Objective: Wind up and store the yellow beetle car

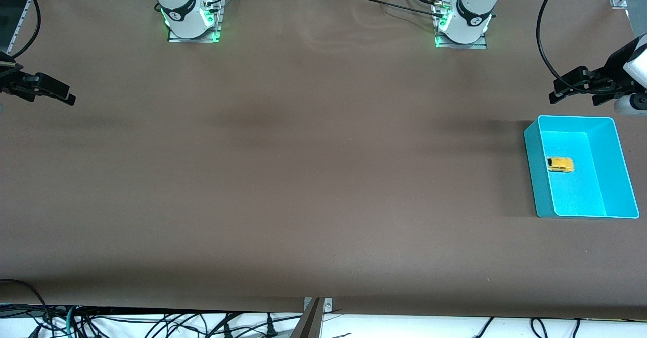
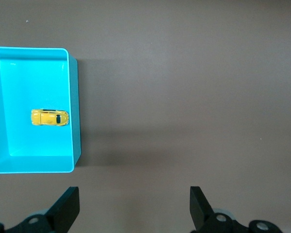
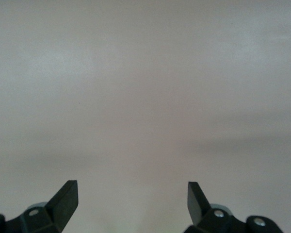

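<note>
Resting on the floor of a turquoise bin (image 1: 619, 163) at the left arm's end of the table, the yellow car (image 1: 560, 164) sits close to the bin wall that faces the table's middle, on its wheels as far as can be told. The left gripper (image 1: 576, 88) hangs just outside the bin's rim, on the side nearer the robot bases, its fingers spread wide and holding nothing. In the left wrist view the car (image 2: 49, 118) lies well off to one side of the gap between the fingertips (image 2: 68, 206), so the hand is not yet lined up over it.

The toy looks light and rigid, a small hard shell with a glossy, rounded roof that could slip out of a loose pinch. The likeliest hold is across its flat flanks, between the wheels, with the fingers closing across the short width. Because it is parked so near the wall, one finger would have little room on that side, and a nudge could send it rolling across the slick bin floor.

The right gripper (image 1: 50, 91) waits at the right arm's end of the table (image 1: 303, 176), over bare brown surface, fingers likewise apart and empty.

With the car in the bin, the task appears close to finished.
</note>
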### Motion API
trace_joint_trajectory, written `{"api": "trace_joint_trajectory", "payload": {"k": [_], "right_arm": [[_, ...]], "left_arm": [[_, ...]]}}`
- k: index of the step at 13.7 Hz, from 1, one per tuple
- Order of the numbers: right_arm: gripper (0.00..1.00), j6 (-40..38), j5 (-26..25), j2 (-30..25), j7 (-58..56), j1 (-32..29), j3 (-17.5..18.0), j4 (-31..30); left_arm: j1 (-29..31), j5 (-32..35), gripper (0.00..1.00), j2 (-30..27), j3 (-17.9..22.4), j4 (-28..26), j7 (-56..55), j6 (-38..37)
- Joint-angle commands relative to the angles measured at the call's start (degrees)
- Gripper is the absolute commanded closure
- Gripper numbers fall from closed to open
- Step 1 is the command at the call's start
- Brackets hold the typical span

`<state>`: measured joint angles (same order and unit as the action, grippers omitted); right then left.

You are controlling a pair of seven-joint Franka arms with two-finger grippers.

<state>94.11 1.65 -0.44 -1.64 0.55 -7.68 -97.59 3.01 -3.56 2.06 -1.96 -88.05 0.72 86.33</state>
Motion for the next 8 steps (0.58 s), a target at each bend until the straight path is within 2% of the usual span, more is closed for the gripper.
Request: {"api": "trace_joint_trajectory", "payload": {"k": [1,8], "right_arm": [[0.00,-0.9,0.2,-0.5,0.4,0.2,0.0,0.7],[0.00,-0.9,0.2,-0.9,0.2,0.2,-0.1,0.7]], "left_arm": [[-0.3,-0.7,0.00,-0.4,0.1,0.2,-0.5,-1.0],[0.1,-0.7,0.00,-0.1,0.0,0.3,-0.3,-0.9]]}}
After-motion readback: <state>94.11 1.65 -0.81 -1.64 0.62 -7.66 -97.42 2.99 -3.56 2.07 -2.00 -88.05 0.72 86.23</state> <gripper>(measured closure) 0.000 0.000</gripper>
